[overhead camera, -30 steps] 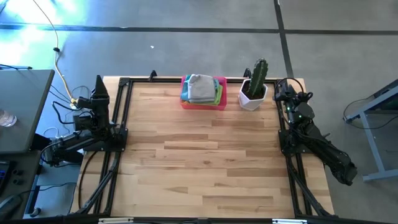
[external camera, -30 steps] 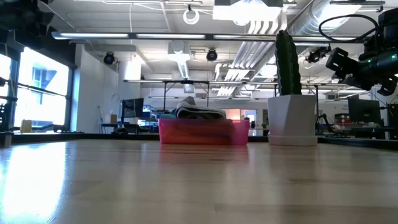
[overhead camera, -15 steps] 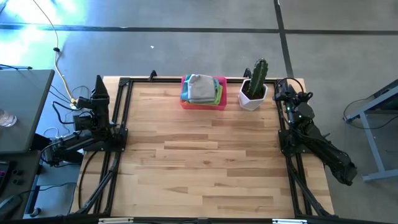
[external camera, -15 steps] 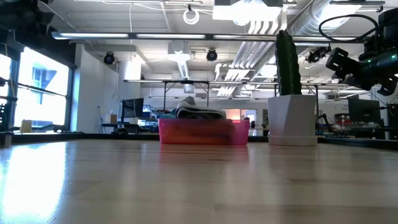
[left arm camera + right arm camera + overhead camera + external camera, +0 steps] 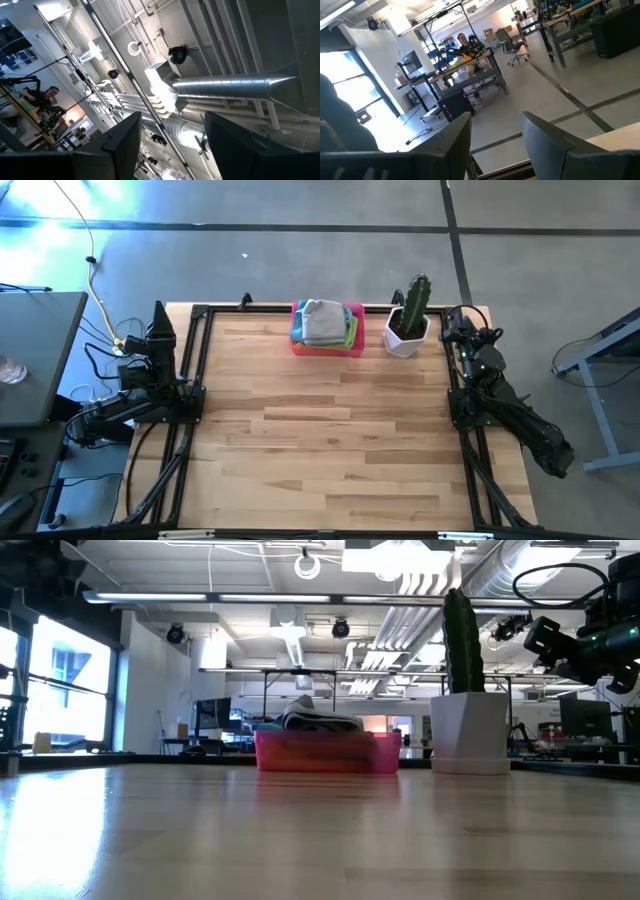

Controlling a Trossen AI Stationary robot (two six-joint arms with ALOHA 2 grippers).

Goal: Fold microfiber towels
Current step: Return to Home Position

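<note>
The microfiber towels (image 5: 323,323) lie stacked in a pink tray (image 5: 328,349) at the middle of the table's far edge. A grey one is on top, with blue and lime-green edges showing beneath it. In the low view the stack (image 5: 320,721) rises above the tray's wall (image 5: 325,754). My left gripper (image 5: 172,150) stands off the table's left side, tipped upward at the ceiling, open, with nothing between its fingers. My right gripper (image 5: 495,150) stands off the table's far right corner, level, open and likewise holding nothing.
A cactus in a white pot (image 5: 408,320) stands just right of the tray, close to my right arm (image 5: 470,355). Black frame rails (image 5: 190,410) run along the table's left and right sides. The bare wooden tabletop (image 5: 320,440) stretches from the tray to the near edge.
</note>
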